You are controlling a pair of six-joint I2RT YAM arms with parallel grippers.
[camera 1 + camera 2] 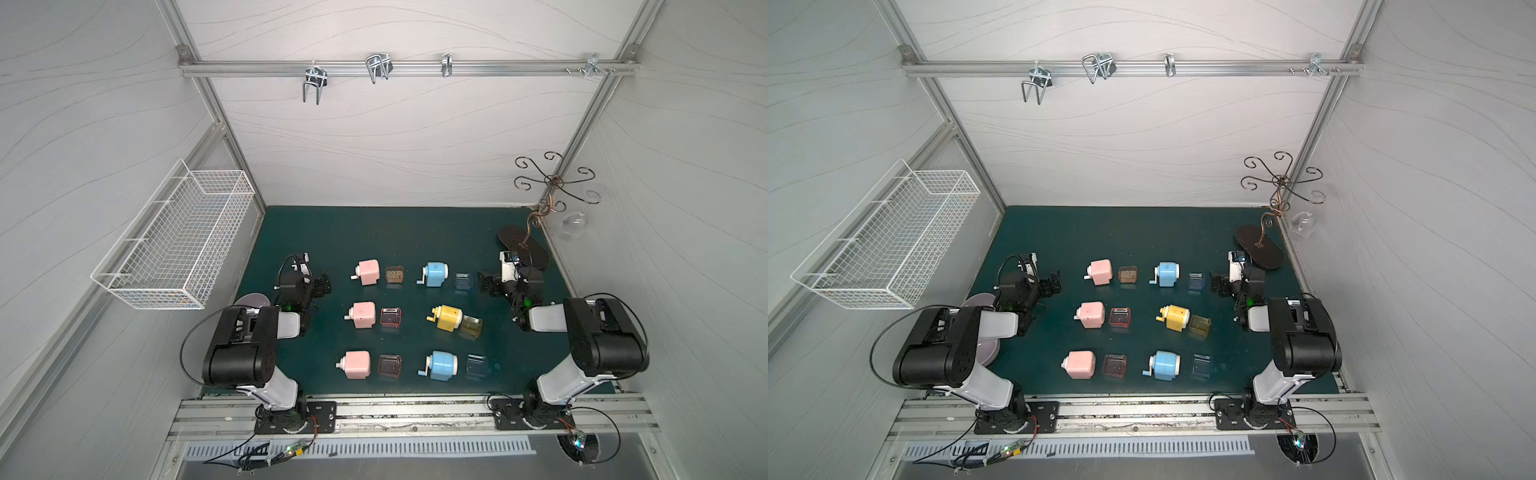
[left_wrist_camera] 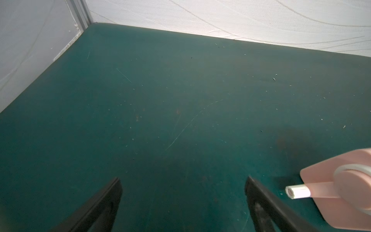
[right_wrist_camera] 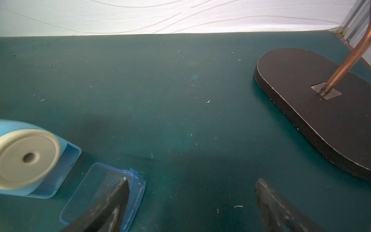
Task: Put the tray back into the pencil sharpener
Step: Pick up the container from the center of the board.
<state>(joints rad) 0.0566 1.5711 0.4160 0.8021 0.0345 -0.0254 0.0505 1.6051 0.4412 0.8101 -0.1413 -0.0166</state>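
Left gripper (image 2: 183, 178): bare green mat (image 2: 140, 90) between its spread fingers and straight ahead to the back wall (image 2: 220, 16), loads of room. Only snag is the pink sharpener (image 2: 341, 190) just off its right finger. Right gripper (image 3: 191, 179): clear ahead too, but the blue tray (image 3: 90, 190) and blue sharpener (image 3: 26, 158) crowd its left finger, and the black stand base (image 3: 321, 120) sits ahead to its right.

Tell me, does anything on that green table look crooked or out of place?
The yellow sharpener and its yellowish tray sit turned at an angle, while the other sharpeners line up straight. The brown-filled tray beside the far pink sharpener looks full of shavings.
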